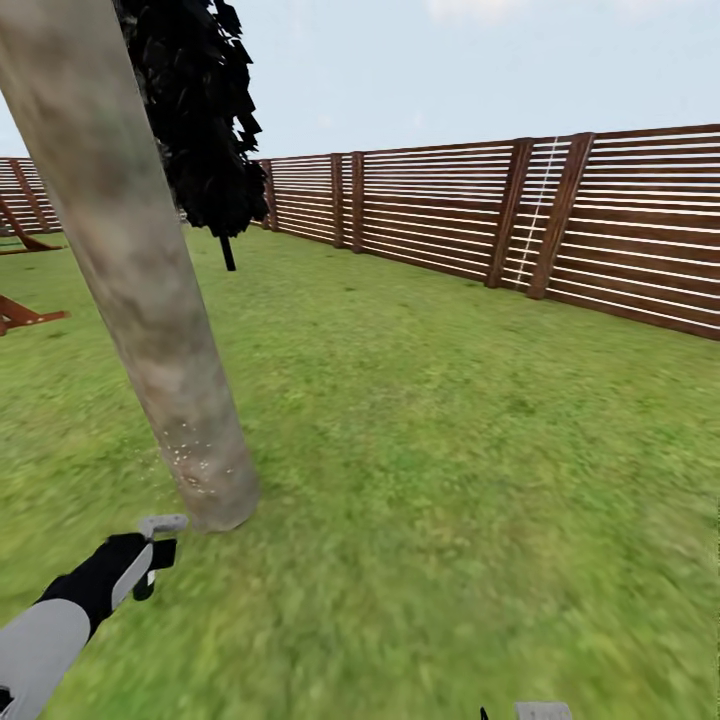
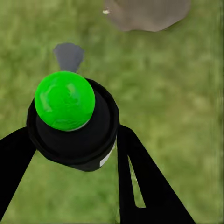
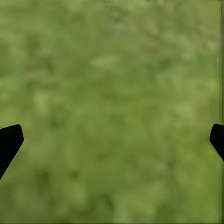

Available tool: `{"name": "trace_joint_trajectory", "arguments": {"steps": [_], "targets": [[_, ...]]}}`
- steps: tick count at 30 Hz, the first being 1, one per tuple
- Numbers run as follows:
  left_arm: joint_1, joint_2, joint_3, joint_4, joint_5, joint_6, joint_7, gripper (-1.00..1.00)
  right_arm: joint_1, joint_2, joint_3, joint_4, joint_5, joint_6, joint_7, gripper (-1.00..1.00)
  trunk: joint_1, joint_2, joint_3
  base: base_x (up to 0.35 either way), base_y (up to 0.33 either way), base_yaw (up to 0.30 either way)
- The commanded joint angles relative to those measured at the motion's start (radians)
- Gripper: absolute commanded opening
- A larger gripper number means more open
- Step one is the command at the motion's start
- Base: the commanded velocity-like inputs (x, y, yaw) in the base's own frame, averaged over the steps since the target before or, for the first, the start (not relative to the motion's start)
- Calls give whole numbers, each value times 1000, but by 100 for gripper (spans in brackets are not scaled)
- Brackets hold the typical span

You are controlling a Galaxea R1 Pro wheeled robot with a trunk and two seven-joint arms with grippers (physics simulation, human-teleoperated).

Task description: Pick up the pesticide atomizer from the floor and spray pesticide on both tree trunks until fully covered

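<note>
Spraying the foot of the thick mottled grey-tan tree trunk [image 1: 120,290]

The left gripper [image 2: 74,154] is clamped on the black pesticide atomizer with a green ball top [image 2: 70,121], its grey nozzle [image 1: 162,523] just short of the trunk base ahead, where white pesticide specks [image 1: 190,460] dot the bark. Judged best: sweep the nozzle upward, holding it steadily aimed at bare bark. The right gripper [image 3: 112,140] hangs spread wide over green grass lawn [image 1: 450,450].

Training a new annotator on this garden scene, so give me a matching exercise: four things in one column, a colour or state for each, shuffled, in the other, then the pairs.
Things:
1. atomizer
2. tree trunk
3. fence
4. right end effector

States:
A. brown horizontal slats
B. open over grass
C. green-topped, gripped by left end effector
D. white specks near its base

Pairs: 1-C, 2-D, 3-A, 4-B
</note>
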Motion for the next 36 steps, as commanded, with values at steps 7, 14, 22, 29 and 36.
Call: {"name": "trace_joint_trajectory", "arguments": {"steps": [7,14,22,29,36], "targets": [[26,-56,4,49,0,-74,3,-100,-1,-5,3,-107,8,-7,6,100,0,0,0,83,-261,0],[40,-66,22,97,3,-127,71,-100,-1,-30,5,-109,8,-7,5,100,0,0,0,44,-270,10],[40,-84,21,98,5,-136,75,-100,-1,-29,5,-107,10,-7,5,100,0,0,0,214,-216,249],[40,-84,21,96,5,-136,78,-100,-1,-29,5,-107,10,-7,5,100,0,0,0,236,-197,276],[40,-84,22,96,5,-136,81,-100,-1,-29,5,-107,10,-7,5,100,0,0,0,237,-196,270]]}}
